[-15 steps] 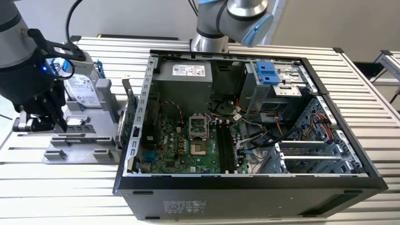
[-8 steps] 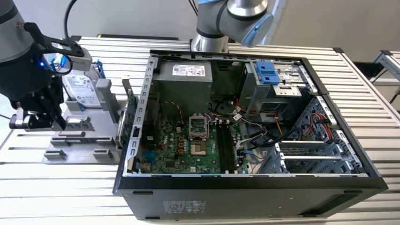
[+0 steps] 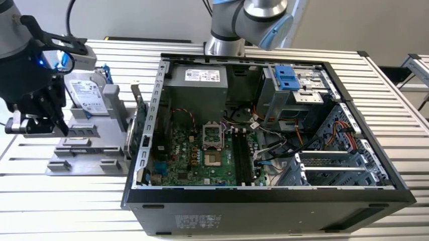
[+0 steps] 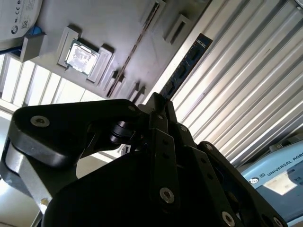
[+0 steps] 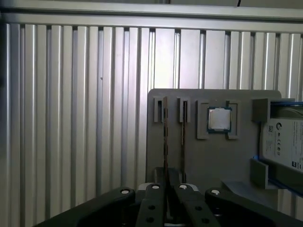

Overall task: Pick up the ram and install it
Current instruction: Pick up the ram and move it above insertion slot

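The gripper [image 5: 169, 188] is pinched shut on the ram [image 4: 185, 65], which runs edge-on out from between its fingertips. Just beside it, a second stick [image 5: 182, 142] stands in the tray [image 5: 189, 161]. Beyond that sit the processor [image 5: 219, 118], then the drive [image 5: 286, 142].

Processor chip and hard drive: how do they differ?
The processor chip is small, square and bare silver; the hard drive is far larger, with a white label and blue frame. The chip lies flat in a recess; the drive stands tilted up. Both sit on the grey holder.
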